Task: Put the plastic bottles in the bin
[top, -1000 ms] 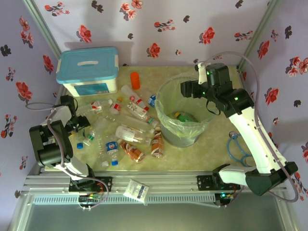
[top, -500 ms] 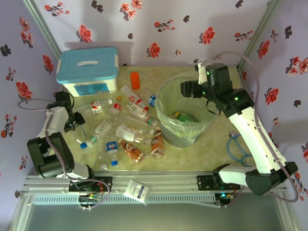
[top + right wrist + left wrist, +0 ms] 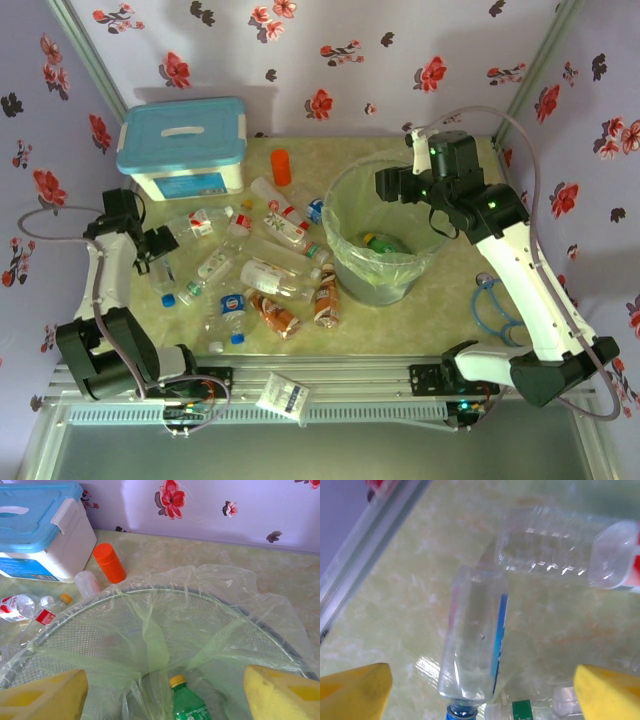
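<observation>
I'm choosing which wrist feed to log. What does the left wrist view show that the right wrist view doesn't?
Left wrist: a clear blue-labelled bottle lying beneath the open left gripper, a second clear bottle beyond it. Right wrist: the bin under the open right gripper, a green bottle inside, the orange cylinder, the blue-lidded box. Both: pale green tabletop, yellow fingers apart.

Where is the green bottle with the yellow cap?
Top view: the green bottle lies at the bottom of the bin, right of the table's middle, with the pile of clear bottles to its left.
</observation>
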Robot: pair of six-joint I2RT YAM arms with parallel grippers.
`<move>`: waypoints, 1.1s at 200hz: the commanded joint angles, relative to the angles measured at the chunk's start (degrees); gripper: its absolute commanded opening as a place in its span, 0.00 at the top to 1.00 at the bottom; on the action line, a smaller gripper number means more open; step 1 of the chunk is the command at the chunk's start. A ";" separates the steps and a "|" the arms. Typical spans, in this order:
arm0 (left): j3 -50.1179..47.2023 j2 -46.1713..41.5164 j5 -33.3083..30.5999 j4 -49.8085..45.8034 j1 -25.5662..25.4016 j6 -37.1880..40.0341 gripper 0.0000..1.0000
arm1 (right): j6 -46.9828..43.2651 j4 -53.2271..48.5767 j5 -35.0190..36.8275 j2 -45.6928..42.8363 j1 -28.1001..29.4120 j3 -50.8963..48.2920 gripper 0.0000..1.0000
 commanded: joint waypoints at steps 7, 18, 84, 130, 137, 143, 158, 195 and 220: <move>-6.42 -1.24 -0.22 5.47 1.76 -4.31 0.00 | -1.69 -1.15 0.12 0.40 -0.39 1.69 0.18; -7.62 0.43 0.56 6.95 2.00 -4.35 0.00 | -1.79 -1.33 0.28 0.42 -0.45 1.71 0.18; -11.07 8.23 0.65 17.05 2.93 -5.82 0.04 | -1.43 -1.81 0.97 -0.51 -0.45 0.78 0.18; -12.06 7.88 0.04 19.47 2.93 -5.68 0.28 | -1.22 -2.20 1.77 -1.07 -0.42 -0.12 0.18; -12.06 7.92 0.04 19.71 2.94 -5.59 0.33 | -1.10 -2.15 1.79 -1.04 -0.46 -0.16 0.18; -12.19 8.01 0.02 19.98 2.95 -5.40 0.38 | -1.00 -2.16 1.71 -0.89 -0.47 -0.17 0.18; -12.15 8.09 0.04 20.26 2.93 -5.23 0.46 | -0.76 -2.12 1.43 -0.83 -0.47 0.00 0.18; -11.24 4.06 0.65 17.45 2.94 -5.45 0.47 | -1.00 -2.60 1.39 -0.84 -0.47 0.87 0.18; -8.78 -3.08 1.30 12.16 2.88 -4.98 0.46 | -0.55 -2.38 0.30 -0.58 -0.46 1.36 0.18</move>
